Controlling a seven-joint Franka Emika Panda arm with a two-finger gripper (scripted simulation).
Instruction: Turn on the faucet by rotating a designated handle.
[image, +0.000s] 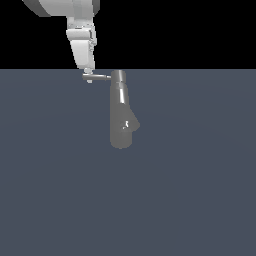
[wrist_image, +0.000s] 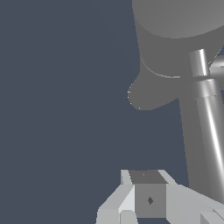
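The faucet (image: 120, 115), glossy grey metal, stands fixed and rigid mid-scene. Its thin handle (image: 102, 77) looks slick and stiff; pushing near its free tip seems best. The gripper (image: 88, 75) touches that tip; whether its jaws are parted, I cannot tell.

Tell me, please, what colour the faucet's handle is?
Grey metal, like the faucet; the handle shows best in the exterior view.

The handle (image: 101, 77) juts from the faucet (image: 121, 112) toward the exterior view's left.
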